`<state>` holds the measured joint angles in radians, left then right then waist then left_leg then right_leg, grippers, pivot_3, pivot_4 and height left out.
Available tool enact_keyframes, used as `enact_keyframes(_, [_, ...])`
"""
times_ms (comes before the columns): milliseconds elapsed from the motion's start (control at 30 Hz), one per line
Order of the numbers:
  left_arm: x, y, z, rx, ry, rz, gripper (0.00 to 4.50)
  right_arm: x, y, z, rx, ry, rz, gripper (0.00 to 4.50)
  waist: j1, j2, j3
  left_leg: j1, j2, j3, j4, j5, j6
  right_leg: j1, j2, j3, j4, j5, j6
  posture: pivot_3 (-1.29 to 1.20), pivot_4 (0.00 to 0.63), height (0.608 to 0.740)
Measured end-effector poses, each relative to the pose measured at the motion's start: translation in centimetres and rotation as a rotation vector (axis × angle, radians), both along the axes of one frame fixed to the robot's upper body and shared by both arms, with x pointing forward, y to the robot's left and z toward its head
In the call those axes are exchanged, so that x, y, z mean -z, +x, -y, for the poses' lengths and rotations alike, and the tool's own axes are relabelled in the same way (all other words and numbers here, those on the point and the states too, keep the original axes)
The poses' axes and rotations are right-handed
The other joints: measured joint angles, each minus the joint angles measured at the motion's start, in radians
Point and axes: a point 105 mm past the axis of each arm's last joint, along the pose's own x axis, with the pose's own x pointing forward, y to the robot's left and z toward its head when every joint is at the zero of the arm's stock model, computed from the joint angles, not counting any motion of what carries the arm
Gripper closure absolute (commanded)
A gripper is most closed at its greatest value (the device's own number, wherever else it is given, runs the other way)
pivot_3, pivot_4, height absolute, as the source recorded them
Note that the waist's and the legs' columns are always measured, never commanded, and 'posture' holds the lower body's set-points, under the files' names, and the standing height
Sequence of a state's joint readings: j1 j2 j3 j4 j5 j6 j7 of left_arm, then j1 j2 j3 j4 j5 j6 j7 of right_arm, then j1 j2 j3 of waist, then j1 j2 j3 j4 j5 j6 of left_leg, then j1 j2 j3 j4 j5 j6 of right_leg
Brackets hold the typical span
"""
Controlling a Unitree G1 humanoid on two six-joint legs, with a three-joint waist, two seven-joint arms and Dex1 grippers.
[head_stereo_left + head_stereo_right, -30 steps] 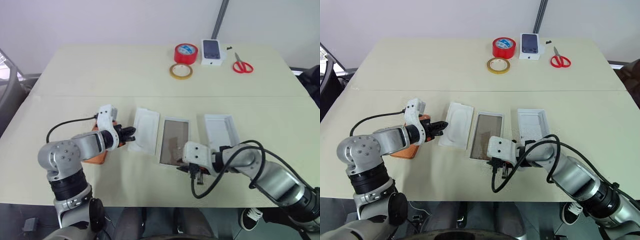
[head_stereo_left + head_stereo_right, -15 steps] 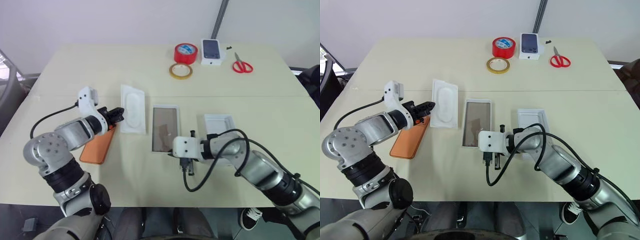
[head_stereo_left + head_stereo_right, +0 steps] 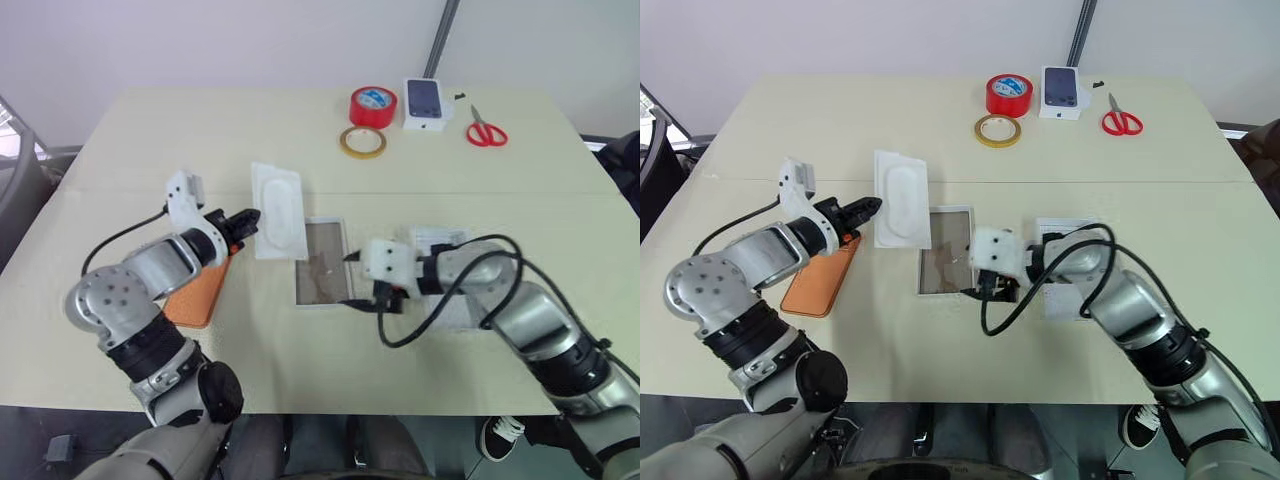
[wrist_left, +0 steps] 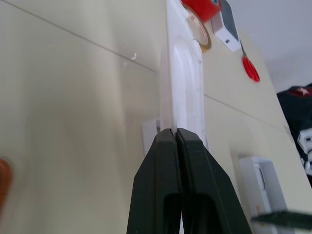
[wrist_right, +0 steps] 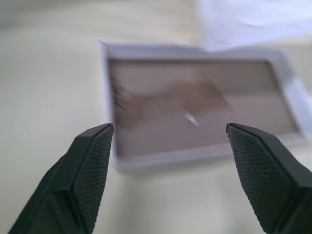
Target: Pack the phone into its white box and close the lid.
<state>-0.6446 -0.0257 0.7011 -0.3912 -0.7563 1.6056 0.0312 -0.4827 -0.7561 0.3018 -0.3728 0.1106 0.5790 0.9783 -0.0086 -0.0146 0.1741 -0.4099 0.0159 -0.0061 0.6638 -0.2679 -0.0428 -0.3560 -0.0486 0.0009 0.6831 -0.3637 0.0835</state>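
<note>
On our beige table point(image 3: 150, 150) the phone point(image 3: 196, 294) lies lengthwise just near-left of our left gripper point(image 3: 247, 218), clamped on the insert point(image 3: 278, 208); our right gripper point(image 5: 168, 146), spread wide, faces the white box point(image 3: 322, 264).

Orange phone point(image 3: 195, 294) on the table's point(image 3: 150, 150) left part. White box point(image 3: 322, 277) with brownish floor, mid-table. White insert point(image 3: 279, 210), white lid point(image 3: 445, 275). Red tape roll point(image 3: 373, 106), yellowish tape ring point(image 3: 361, 142), red-handled scissors point(image 3: 485, 128) and white carton point(image 3: 425, 104) printed with dark phone, along far edge. Beige table. Black gripper fingers point(image 5: 83, 170).
</note>
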Motion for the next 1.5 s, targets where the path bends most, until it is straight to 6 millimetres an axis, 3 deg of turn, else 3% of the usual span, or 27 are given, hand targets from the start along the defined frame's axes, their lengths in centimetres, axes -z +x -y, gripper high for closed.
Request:
enact_keyframes(100, [1.4,-0.6,1.6,0.035,-0.013,-0.048,4.5,-0.8,0.4,1.3,0.05,0.007,0.02,0.51,-0.003,0.0,0.0,0.0,0.0,0.0,0.0,0.0,0.0,0.0,0.001,0.0,0.0,0.0,0.0,0.0,0.15,0.74])
enact_keyframes(333, [3.8,-2.1,4.4,0.066,-0.016,-0.133,4.5,-0.4,0.4,1.8,0.07,0.006,0.012,0.51,-0.003,0.0,0.0,0.0,0.0,0.0,0.0,0.0,0.0,0.0,0.001,0.0,0.0,0.0,0.0,0.0,0.15,0.74])
enact_keyframes(433, [3.5,-2.3,4.4,0.055,0.002,-0.121,3.53,-0.4,0.5,1.8,0.076,0.008,0.018,0.45,-0.003,0.0,0.0,0.0,0.0,0.0,0.0,0.0,0.0,0.0,0.001,0.0,0.0,0.0,0.0,0.0,0.15,0.74])
enact_keyframes(600, [3.4,-2.4,4.5,0.058,0.006,-0.117,0.94,-0.4,0.8,1.8,0.087,0.02,0.023,0.45,-0.002,0.0,0.0,0.0,0.0,0.0,0.0,0.0,0.0,0.0,0.001,0.0,0.0,0.0,0.0,0.0,0.15,0.74])
enact_keyframes(633, [3.3,-2.4,4.6,0.062,0.001,-0.11,0.46,-0.4,1.0,1.7,0.091,0.027,0.024,0.7,-0.002,0.0,0.0,0.0,0.0,0.0,0.0,0.0,0.0,0.0,0.001,0.0,0.0,0.0,0.0,0.0,0.15,0.74])
enact_keyframes(733, [2.6,-2.5,4.5,0.074,-0.025,-0.077,0.44,-1.0,1.7,1.3,0.102,0.054,0.037,1.76,-0.003,0.0,0.0,0.0,0.0,0.0,0.0,0.0,0.0,0.0,0.001,0.0,0.0,0.0,0.0,0.0,0.15,0.74])
enact_keyframes(900, [0.6,-2.2,3.0,0.077,0.001,0.014,0.44,-1.7,2.7,-0.3,0.115,0.116,0.042,4.47,-0.005,0.0,0.0,0.0,0.0,0.0,0.0,0.0,-0.001,0.0,0.001,0.0,0.0,0.0,0.0,0.0,0.15,0.74])
enact_keyframes(967, [0.0,-2.1,1.5,0.07,0.079,0.048,0.44,-1.8,3.0,-1.5,0.116,0.14,0.038,4.47,-0.007,0.0,0.0,0.0,0.001,0.0,-0.001,0.001,-0.001,-0.001,0.002,0.0,0.0,0.0,0.0,0.0,0.15,0.74])
enact_keyframes(1100, [0.6,-2.7,-2.8,0.061,0.439,0.108,0.44,-1.2,4.4,-4.2,0.16,0.166,0.022,4.47,-0.016,0.0,0.0,0.001,0.0,0.001,-0.004,0.002,-0.004,-0.003,0.002,0.002,0.0,0.0,0.0,0.0,0.15,0.74])
enact_keyframes(1267, [2.5,-4.3,-4.7,0.164,0.598,0.206,0.44,-0.6,6.3,-7.2,0.218,0.162,0.052,4.47,-0.008,0.0,0.0,0.001,0.0,0.001,-0.004,0.002,-0.004,-0.003,0.001,0.002,0.0,0.0,-0.001,0.0,0.15,0.74])
enact_keyframes(1500, [2.7,-5.6,-5.9,0.249,0.637,0.345,0.44,1.5,7.6,-8.6,0.294,0.129,0.028,4.47,-0.006,0.0,0.0,0.001,0.0,0.001,-0.006,0.002,-0.003,-0.004,-0.001,0.001,0.0,0.0,-0.001,0.0,0.15,0.74])
